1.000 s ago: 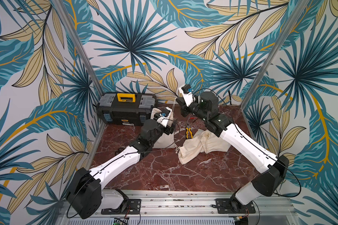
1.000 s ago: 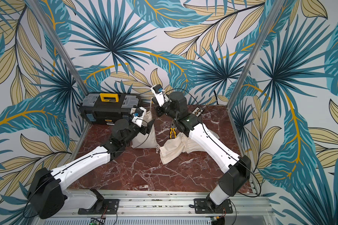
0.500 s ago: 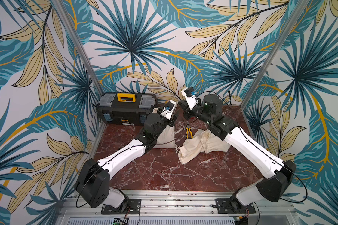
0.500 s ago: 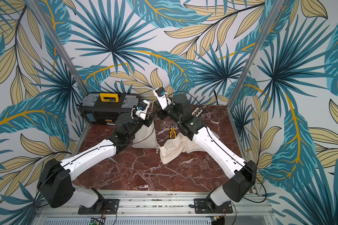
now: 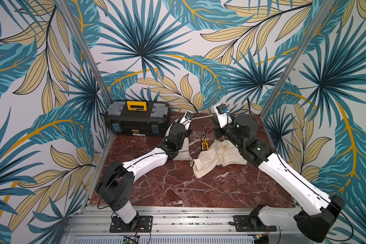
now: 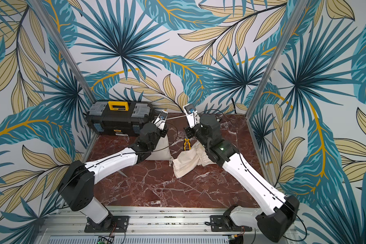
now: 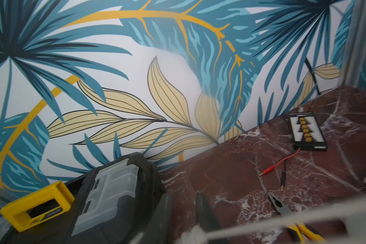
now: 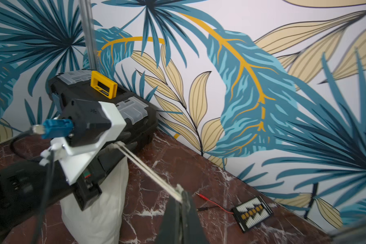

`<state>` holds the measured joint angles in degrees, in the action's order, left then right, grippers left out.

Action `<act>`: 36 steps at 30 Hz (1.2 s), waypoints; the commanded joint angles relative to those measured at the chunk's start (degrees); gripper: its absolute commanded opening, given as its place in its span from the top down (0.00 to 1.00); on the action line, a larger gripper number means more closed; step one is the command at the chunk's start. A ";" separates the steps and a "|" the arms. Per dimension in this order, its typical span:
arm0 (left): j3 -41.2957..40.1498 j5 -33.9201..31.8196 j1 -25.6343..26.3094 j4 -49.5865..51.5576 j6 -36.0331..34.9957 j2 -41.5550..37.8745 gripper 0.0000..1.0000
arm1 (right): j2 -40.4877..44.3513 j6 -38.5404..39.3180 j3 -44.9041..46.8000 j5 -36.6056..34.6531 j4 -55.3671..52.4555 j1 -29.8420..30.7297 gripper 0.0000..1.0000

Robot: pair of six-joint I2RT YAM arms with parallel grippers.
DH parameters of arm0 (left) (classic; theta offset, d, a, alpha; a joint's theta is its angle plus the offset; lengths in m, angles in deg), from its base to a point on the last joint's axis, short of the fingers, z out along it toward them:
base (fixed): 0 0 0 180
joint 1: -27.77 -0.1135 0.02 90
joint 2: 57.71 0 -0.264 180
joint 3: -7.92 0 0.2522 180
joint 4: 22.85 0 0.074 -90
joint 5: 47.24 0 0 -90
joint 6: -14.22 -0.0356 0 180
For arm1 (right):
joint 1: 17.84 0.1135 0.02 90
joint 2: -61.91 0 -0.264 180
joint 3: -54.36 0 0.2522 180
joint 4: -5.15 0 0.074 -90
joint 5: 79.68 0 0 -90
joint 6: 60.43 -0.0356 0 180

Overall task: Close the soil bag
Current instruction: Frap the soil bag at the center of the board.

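Red marble counter (image 5: pixel 178 186) bears an upright white cloth soil bag (image 8: pixel 97 211), its pale drawstring (image 8: pixel 148 171) pinched taut in the right tool (image 8: pixel 183 198), running to the left tool (image 8: pixel 123 142) (grip unclear).

On the bench (image 5: pixel 178 186), a toolbox (image 5: pixel 136 118) sits back left. The soil bag (image 5: pixel 185 150) stands before its right end; pliers (image 5: pixel 204 142) lie right of the bag, a sack (image 5: pixel 211 161) just before them. The bag's cord (image 8: pixel 150 171) runs across to the right tool (image 8: pixel 181 197).
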<state>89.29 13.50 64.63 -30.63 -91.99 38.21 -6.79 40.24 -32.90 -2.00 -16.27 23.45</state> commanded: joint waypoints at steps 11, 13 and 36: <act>-0.92 -14.83 -14.05 23.40 10.82 -1.24 0.81 | 12.63 -10.26 6.36 -9.80 8.81 -11.90 1.00; -2.10 -15.85 -15.30 23.48 9.60 -5.58 0.86 | 10.28 -10.63 7.32 -6.46 10.29 -12.37 1.00; -6.46 30.16 -3.23 23.90 8.69 -17.26 0.27 | -3.86 -13.41 8.37 26.19 14.89 -12.19 1.00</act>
<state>77.62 36.89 60.00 -7.35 -80.16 20.24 -12.72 26.76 -23.80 22.83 -1.54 11.39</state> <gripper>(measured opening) 0.725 0.070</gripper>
